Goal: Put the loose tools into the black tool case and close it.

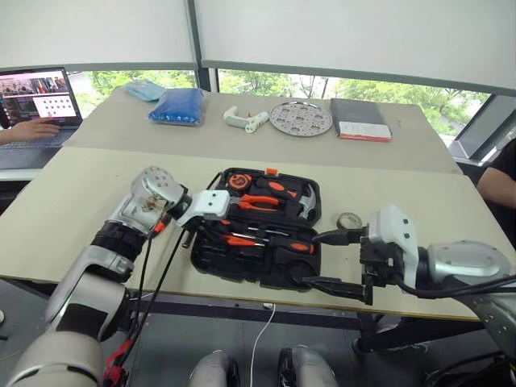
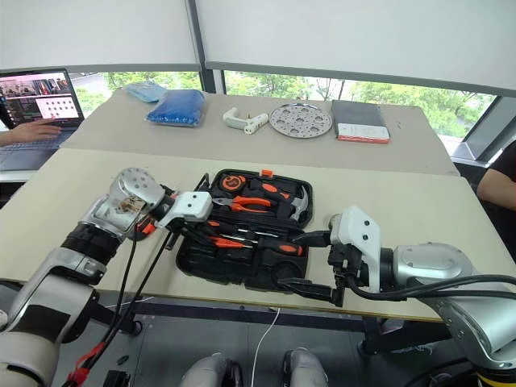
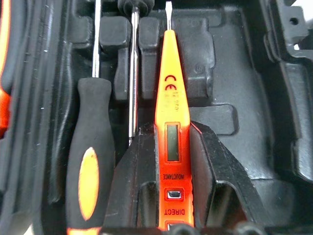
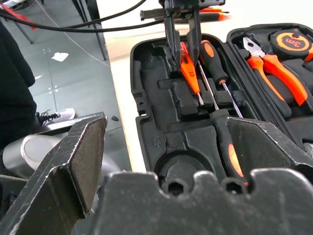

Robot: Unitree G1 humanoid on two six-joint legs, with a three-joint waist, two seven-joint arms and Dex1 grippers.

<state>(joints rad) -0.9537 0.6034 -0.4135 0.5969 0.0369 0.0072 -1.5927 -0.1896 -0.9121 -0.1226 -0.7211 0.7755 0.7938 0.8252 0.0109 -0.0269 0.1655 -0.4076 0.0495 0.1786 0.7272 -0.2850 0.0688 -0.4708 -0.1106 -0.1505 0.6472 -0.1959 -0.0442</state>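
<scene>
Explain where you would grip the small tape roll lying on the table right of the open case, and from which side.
Come from above. The tape roll lies flat with its hole facing up, so pinch its wall, probably with one finger in the hole and one outside. The right gripper is nearest.

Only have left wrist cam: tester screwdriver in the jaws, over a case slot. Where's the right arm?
Observer: The right gripper hangs at the front right corner of the black tool case, jaws open and holding nothing.
Operator: Any tools not packed yet?
Observer: A tape roll lies on the table, just right of the case.
Operator: What's in the far half?
Observer: Orange-handled pliers, with a hammer to their right.
</scene>
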